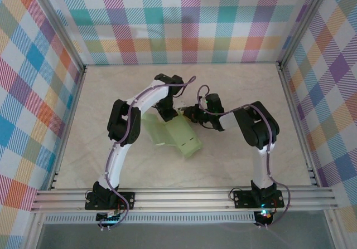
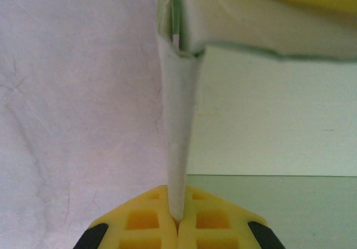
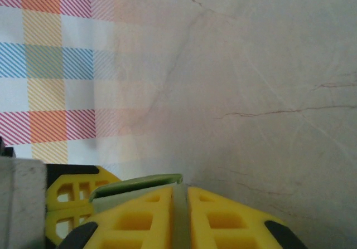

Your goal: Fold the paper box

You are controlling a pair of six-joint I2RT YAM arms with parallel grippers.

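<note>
Pale green card, that's the paper box (image 1: 177, 136). It sits roughly mid-surface (image 1: 251, 93), a touch toward the left edge. Right now it's more of a half-opened cut-out than a box: one panel lies flat, pointing at the near edge, and the far flaps are lifted where the two arms meet.

From the top camera the left gripper (image 1: 169, 113) and right gripper (image 1: 187, 114) are nearly nose to nose over the far end of the card, but you can't really see what the fingers are doing there.

The wrist cams sort that out. The left gripper (image 2: 178, 226) has its yellow fingers pressed together on a thin upright flap of the paper box (image 2: 179, 137), seen edge-on, and that flap runs up into a folded corner near the top of the frame. The right gripper (image 3: 179, 204) is slightly open, with a sliver of card in the seam between its fingers and a green edge of the paper box (image 3: 139, 182) poking out to the left. Behind it you get the marbled surface and the plaid wall (image 3: 50, 65).
</note>
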